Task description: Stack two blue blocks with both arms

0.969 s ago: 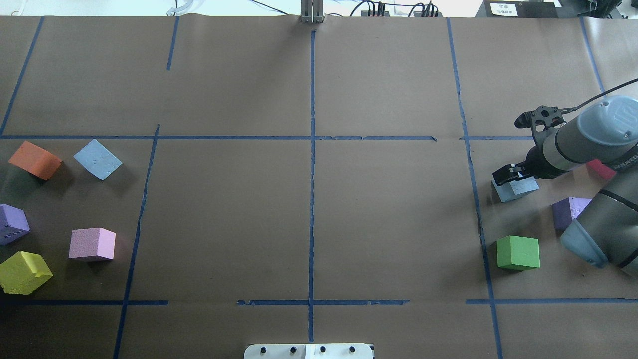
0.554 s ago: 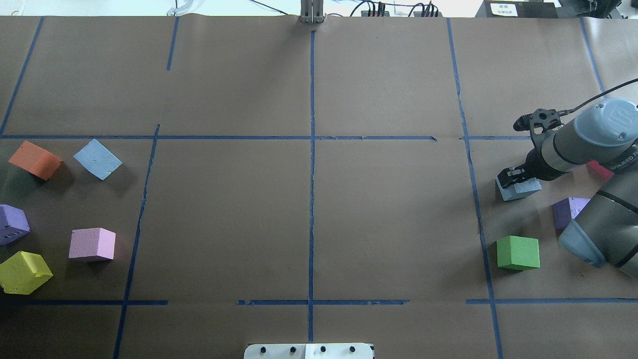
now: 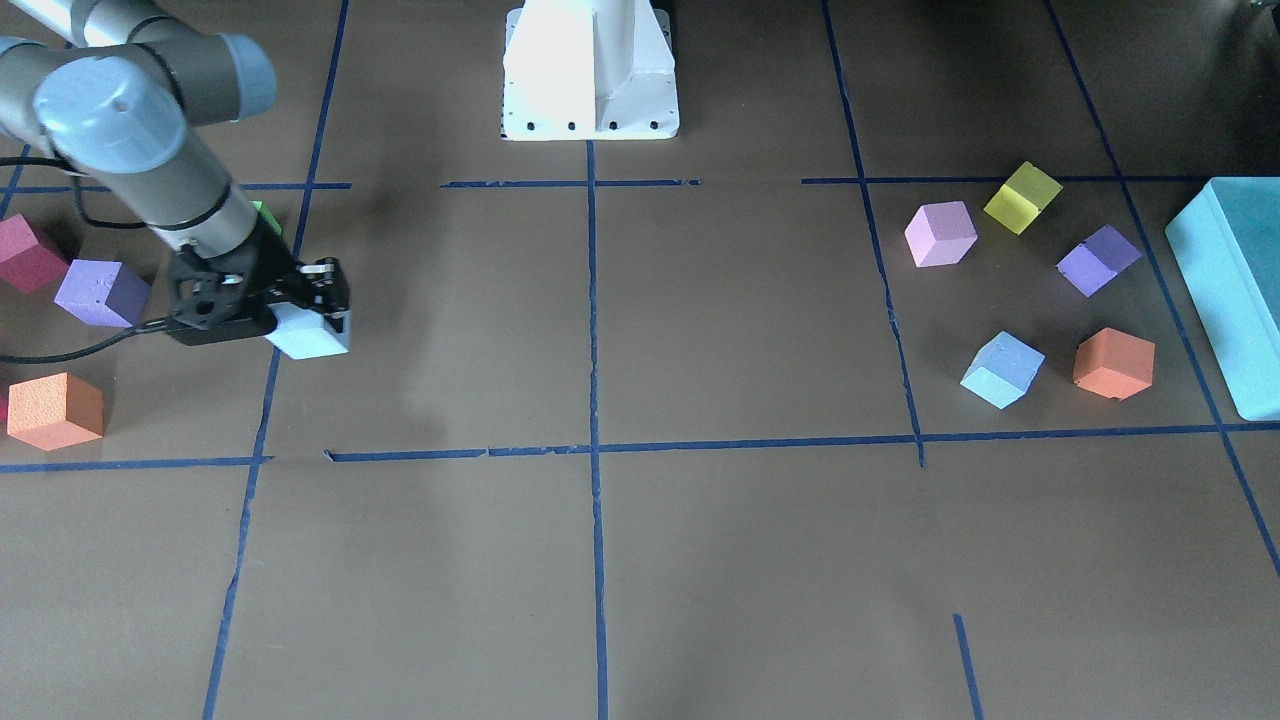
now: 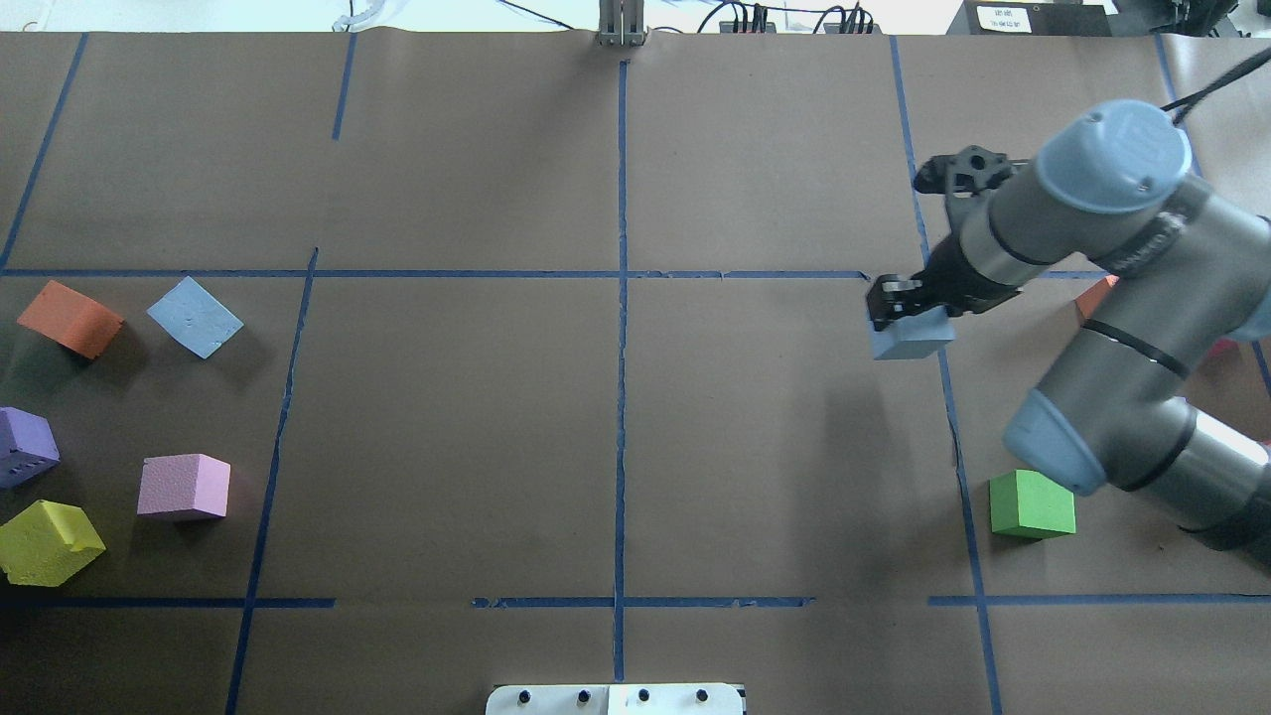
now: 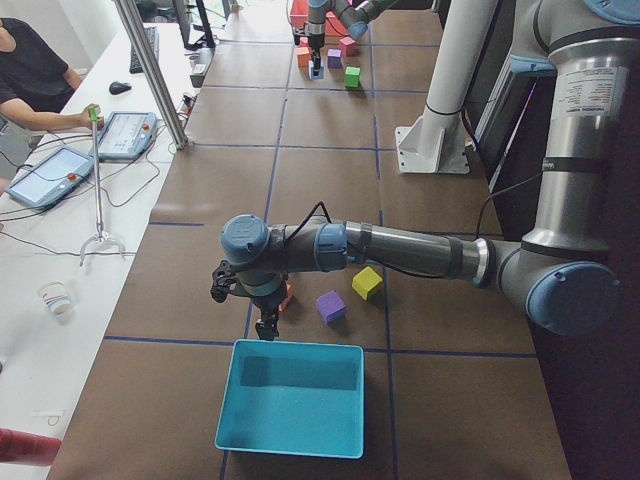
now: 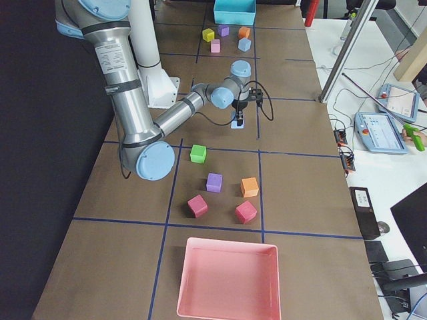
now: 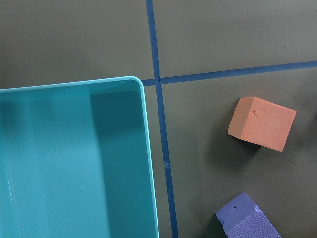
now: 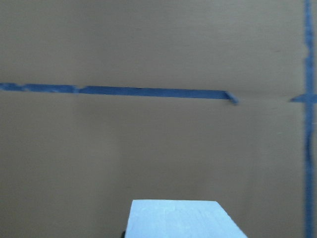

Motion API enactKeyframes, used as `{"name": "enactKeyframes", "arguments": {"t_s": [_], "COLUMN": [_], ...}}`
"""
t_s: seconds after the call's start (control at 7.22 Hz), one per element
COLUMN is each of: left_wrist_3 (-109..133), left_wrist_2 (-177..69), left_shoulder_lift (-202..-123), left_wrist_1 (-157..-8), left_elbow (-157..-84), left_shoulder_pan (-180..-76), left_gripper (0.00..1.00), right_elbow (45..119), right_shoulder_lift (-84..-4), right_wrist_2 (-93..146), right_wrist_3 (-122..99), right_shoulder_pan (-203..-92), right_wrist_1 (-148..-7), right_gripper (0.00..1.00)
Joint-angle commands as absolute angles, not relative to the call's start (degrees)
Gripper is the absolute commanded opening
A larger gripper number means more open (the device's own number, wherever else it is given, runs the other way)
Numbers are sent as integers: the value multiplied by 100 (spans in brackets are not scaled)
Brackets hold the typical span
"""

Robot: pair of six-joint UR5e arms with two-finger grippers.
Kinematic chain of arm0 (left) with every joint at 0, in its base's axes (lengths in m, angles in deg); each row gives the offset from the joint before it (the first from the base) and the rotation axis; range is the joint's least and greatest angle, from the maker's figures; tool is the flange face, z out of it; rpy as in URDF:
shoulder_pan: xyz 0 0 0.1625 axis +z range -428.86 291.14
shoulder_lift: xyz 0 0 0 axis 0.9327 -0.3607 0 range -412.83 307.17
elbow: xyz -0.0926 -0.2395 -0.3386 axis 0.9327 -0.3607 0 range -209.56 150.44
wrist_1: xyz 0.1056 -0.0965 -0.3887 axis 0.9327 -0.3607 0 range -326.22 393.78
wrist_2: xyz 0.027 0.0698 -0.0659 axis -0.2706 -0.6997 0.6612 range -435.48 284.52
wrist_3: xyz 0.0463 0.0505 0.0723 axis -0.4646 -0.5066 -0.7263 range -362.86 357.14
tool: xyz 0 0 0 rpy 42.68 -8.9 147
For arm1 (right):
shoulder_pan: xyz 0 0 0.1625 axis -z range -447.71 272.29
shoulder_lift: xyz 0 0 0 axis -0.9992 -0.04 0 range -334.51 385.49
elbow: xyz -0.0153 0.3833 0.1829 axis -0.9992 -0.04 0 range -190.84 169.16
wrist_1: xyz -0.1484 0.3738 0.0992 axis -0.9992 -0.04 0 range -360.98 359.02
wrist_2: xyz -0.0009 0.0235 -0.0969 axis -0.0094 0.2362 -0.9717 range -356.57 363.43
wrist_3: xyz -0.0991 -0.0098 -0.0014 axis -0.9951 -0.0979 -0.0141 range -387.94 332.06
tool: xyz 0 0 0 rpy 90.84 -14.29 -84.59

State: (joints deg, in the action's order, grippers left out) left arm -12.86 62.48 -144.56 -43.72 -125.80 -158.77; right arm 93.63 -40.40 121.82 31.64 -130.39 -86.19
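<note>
The right gripper (image 4: 899,310) had its jaws pinched on one blue block (image 4: 914,343), which hung beneath them above the brown paper (image 4: 775,447), over a blue tape line (image 4: 948,397). A green cube (image 4: 1033,503) sat nearer the robot than the jaws and a little to their right. The second blue block (image 4: 195,316) lay well apart, far to the jaws' left, just beside an orange cube (image 4: 70,318) and near a pink cube (image 4: 184,487). The left gripper (image 5: 266,322) hung close by the rim of a teal box (image 5: 226,400), and whether its jaws were spread or pressed together could not be told.
</note>
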Motion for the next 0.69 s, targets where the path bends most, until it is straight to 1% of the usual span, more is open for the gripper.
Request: {"name": "enactKeyframes", "arguments": {"t_s": [0.0,0.28,0.42,0.55], "left_wrist_3": [-1289,-1271,-1271,-1262], "left_wrist_2": [6602,6620,6646,6707], "left_shoulder_lift": [-14275,-14178,-14064,-13889], "left_wrist_1": [-4400,-4391,-4391,-4391], "left_elbow": [-12842,-12975,-13150,-13369], "left_shoulder_pan": [-15868,-15877,-15877,-15877], "left_gripper": [100,100,100,100], "right_elbow": [8641,7255,6848,6687], "right_shoulder_lift": [-2502,-1630,-1565,-1565], "right_wrist_2": [11605,11208,11162,11153], "right_wrist_3": [4838,5150,5151,5143], "right_shoulder_pan": [-12307,-11893,-11813,-11760], "right_wrist_1": [-8869,-8764,-8416,-8247], "right_gripper": [0,0,0,1]}}
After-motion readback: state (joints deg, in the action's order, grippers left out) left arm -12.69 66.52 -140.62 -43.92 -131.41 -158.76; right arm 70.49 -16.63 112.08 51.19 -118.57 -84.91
